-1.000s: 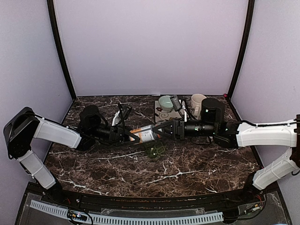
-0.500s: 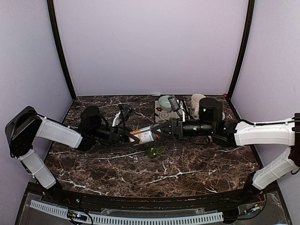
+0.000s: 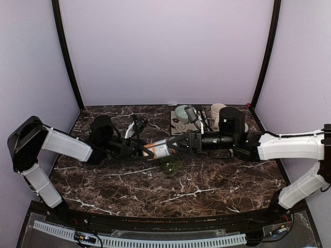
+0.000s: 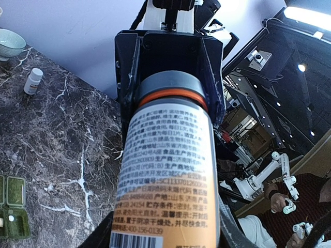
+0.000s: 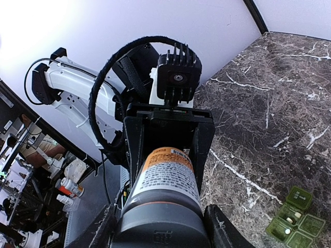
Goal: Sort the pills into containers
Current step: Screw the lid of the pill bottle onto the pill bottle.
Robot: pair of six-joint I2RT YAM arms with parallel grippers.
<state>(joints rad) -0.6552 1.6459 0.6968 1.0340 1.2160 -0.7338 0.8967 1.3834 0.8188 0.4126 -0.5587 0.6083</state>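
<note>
Spanning mid-frame: orange-labelled plastic pill bottle (image 3: 161,149); left gripper (image 3: 146,150) clamps its base, right gripper (image 3: 177,143) its dark cap (image 4: 170,82); we judge it braced for unscrewing; dark-green plastic organiser (image 3: 170,165) lies just below.

near table (image 3: 155,199) free; held bottle (image 3: 161,148) spans centre, above and in front of organiser (image 3: 170,165).

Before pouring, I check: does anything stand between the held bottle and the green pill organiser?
Nothing visible does. The orange dark-capped plastic bottle, held by the left gripper and right gripper, hangs above and in front of the small dark-green plastic pill organiser.
</note>
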